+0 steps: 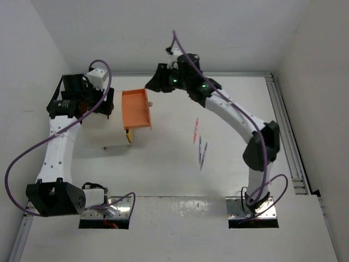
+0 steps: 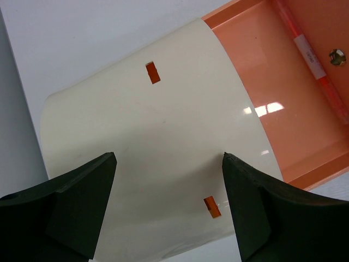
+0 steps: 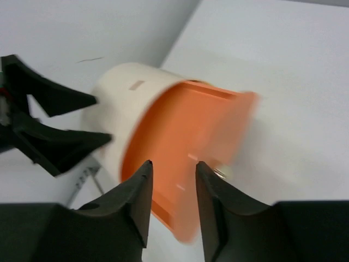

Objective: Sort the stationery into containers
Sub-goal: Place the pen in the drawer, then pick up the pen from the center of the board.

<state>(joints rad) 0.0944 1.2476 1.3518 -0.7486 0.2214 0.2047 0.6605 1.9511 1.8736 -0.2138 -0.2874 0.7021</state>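
Nearest to us, a thin pink pen [image 1: 195, 131] and the blue pens [image 1: 202, 152] lie loose on the desk [image 1: 163, 180], well apart from any container, so we judge the sorting only just begun. No highlighters or rolls show in any view.

Further back, one orange drawer [image 1: 136, 109] stands pulled out of the cream cabinet [image 2: 147, 142]. The left wrist view shows a single pink pen [image 2: 312, 54] lying along the drawer's wall, beside the knob's brass nut [image 2: 337, 55]; the rest of the floor is bare and glossy.

The left tool [image 2: 169, 164] is spread wide, its fingers to either side of the cabinet's curved body; whether they touch it we cannot tell. Farthest off, the right tool [image 3: 173, 166] hangs over the drawer with only a narrow gap and nothing in it.
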